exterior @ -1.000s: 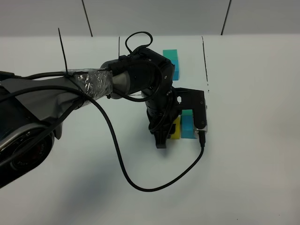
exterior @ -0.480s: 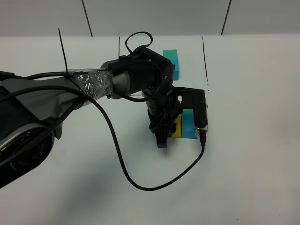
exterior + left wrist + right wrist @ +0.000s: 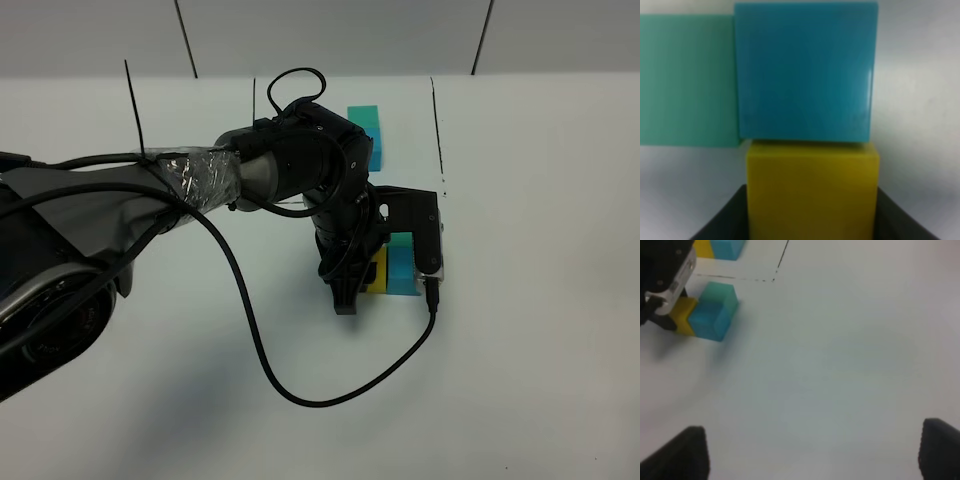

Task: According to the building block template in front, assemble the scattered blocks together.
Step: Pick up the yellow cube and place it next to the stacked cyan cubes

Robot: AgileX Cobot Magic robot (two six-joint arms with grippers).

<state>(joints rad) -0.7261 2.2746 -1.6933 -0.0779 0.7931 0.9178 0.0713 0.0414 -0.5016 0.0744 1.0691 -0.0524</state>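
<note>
There are three loose cubes, one of each color: one yellow cube [image 3: 812, 187], one sky blue cube [image 3: 805, 72] and one teal cube [image 3: 687, 80]. All three sit pushed together on the white table [image 3: 520, 330].

The left gripper [image 3: 345, 300] is down at the table, right at this group. Its wrist picture shows the yellow cube filling the space between the two dark fingers [image 3: 722, 222], and the jaws are closed in tight on it. The sky blue cube touches one side of the yellow one. So yellow and blue make a short row, and that row's long line runs level along the table. The teal cube sits against the side of the blue cube, off to one side of that line. Together the three make an L shape.

The building block template [image 3: 368, 135] lies on the table past the gripper, well apart from the loose cubes. The arm hides much of it. From above only its teal and blue cubes show; the right wrist picture also shows a bit of yellow there. Thin black lines [image 3: 436, 130] are drawn on the table around it.

The right gripper [image 3: 812, 455] hangs over bare table, well apart from the cubes. Its two dark fingertips stand wide apart with nothing between them.
</note>
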